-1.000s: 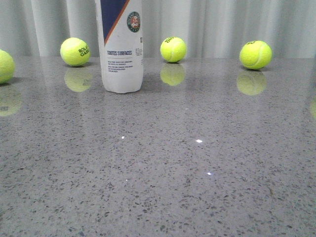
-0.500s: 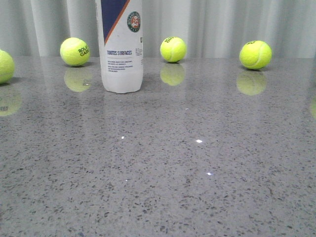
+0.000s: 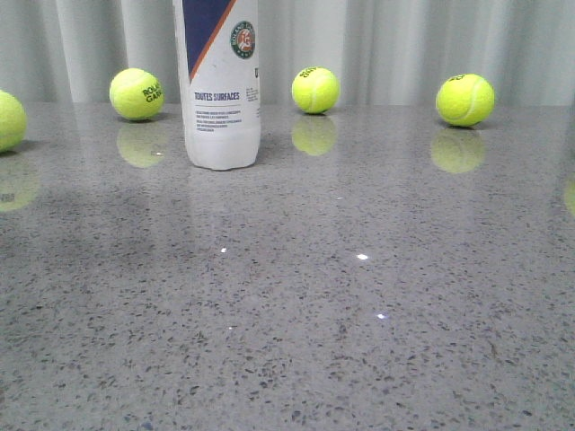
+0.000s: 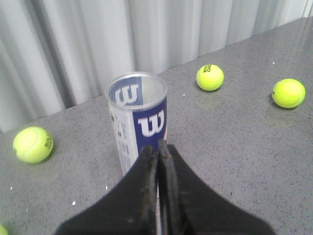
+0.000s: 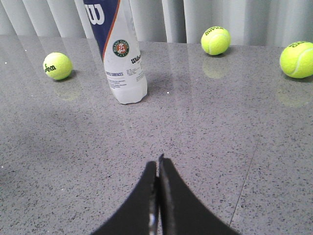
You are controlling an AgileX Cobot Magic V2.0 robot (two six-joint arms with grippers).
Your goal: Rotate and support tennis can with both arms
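Observation:
The tennis can (image 3: 221,85) stands upright on the grey table at the back left of the front view, its top cut off by the frame. It is white with a navy section, an orange stripe and a round emblem. In the left wrist view the can (image 4: 139,122) shows its open top and white W, and my left gripper (image 4: 157,147) is shut and empty, above and just before it. In the right wrist view the can (image 5: 120,54) stands well ahead, and my right gripper (image 5: 158,164) is shut and empty over bare table. Neither gripper shows in the front view.
Several yellow-green tennis balls lie along the back of the table: one (image 3: 137,93) left of the can, one (image 3: 315,90) right of it, one (image 3: 464,99) further right, one (image 3: 9,119) at the left edge. Grey curtain (image 3: 404,45) hangs behind.

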